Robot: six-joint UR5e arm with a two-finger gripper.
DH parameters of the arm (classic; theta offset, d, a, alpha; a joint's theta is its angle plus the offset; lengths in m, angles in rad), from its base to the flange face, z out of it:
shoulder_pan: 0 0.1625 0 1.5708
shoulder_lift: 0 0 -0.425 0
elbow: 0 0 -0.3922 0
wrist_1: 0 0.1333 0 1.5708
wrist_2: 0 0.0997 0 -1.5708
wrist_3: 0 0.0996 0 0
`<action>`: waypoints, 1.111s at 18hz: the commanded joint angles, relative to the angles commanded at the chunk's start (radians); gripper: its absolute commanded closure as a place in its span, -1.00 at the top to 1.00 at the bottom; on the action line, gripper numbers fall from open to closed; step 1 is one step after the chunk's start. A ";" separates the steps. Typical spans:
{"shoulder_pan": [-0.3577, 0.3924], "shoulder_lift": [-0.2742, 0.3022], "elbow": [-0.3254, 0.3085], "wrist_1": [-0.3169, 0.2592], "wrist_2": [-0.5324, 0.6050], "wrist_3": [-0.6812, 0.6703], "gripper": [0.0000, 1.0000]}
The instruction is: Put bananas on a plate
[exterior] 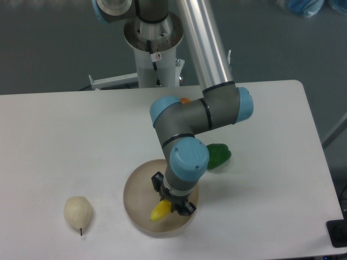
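Pincer [172, 207] first: I see it pointing straight down over the plate [138, 187], its fingers clamped on the bananas [160, 211], a single small yellow toy whose free end sticks out to the lower left of the jaws. The banana sits inside the plate's rim, toward the near part of the dish; from this high angle I cannot tell whether it already touches the plate floor or hangs just above it.

My judgement is that the release is the step in hand. To do it well I would lower gently until the fruit rests on the dish, part the fingers fully, then lift straight up so nothing drags the banana toward the rim, which is close on that side.

Further out, a green fruit [218, 155] lies just beside the plate's far-right edge, partly hidden by the wrist, and a pale pear [77, 212] sits well apart to the left on the white table [65, 141]. An orange scrap [185, 100] peeks out behind the elbow.
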 joint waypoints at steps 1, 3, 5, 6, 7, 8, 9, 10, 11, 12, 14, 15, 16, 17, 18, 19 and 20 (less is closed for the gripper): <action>0.000 -0.002 -0.002 0.000 -0.006 0.000 -0.53; 0.000 -0.006 -0.005 0.002 -0.006 0.001 0.31; 0.000 -0.008 -0.005 0.003 -0.006 0.000 0.54; 0.000 -0.006 -0.005 0.003 -0.006 0.000 0.60; 0.000 -0.006 -0.005 0.003 -0.006 0.000 0.71; 0.000 -0.005 -0.003 0.005 -0.006 0.000 0.80; 0.000 -0.005 -0.005 0.003 -0.005 0.000 0.85; 0.000 -0.005 -0.005 0.003 -0.005 -0.002 0.94; 0.000 -0.003 -0.003 0.003 -0.003 -0.002 1.00; 0.002 0.000 0.000 0.003 -0.003 -0.002 1.00; 0.023 0.018 0.006 0.005 0.000 -0.002 1.00; 0.038 0.024 0.009 0.005 0.000 0.000 1.00; 0.054 0.031 0.014 0.005 0.003 0.004 1.00; 0.073 0.041 0.017 0.014 0.008 0.009 1.00; 0.090 0.047 0.020 0.014 0.021 0.012 1.00; 0.109 0.058 0.024 0.014 0.037 0.017 1.00; 0.127 0.066 0.025 0.015 0.052 0.027 1.00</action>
